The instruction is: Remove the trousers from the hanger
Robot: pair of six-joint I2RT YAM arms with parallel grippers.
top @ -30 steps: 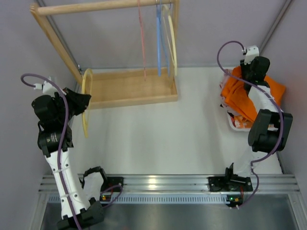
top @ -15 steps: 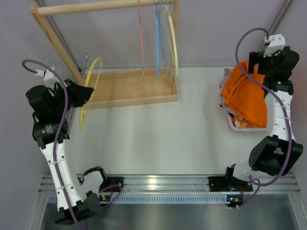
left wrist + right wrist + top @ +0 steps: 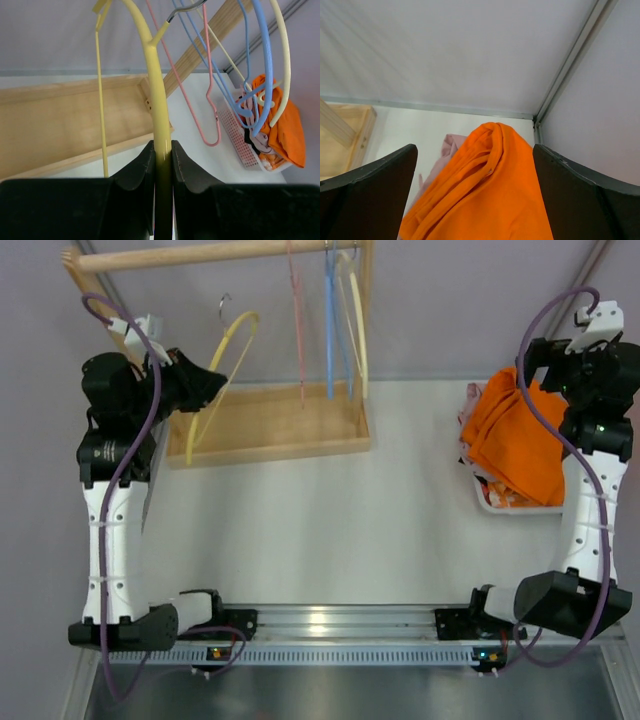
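Orange trousers (image 3: 515,445) are heaped over the pink trousers (image 3: 451,143) in a white basket (image 3: 510,508) at the desk's (image 3: 380,530) right edge, beneath the raised right arm's spread claw (image 3: 474,148), while a yellow hanger (image 3: 155,80) is pinched by the left claw (image 3: 162,146), held high beside the wooden rack (image 3: 270,450).

White table (image 3: 380,530). Wooden rack base (image 3: 270,425) sits on it, just under the left gripper (image 3: 218,382). White basket (image 3: 490,498) sits below the right gripper (image 3: 535,365), well apart from the rack base.
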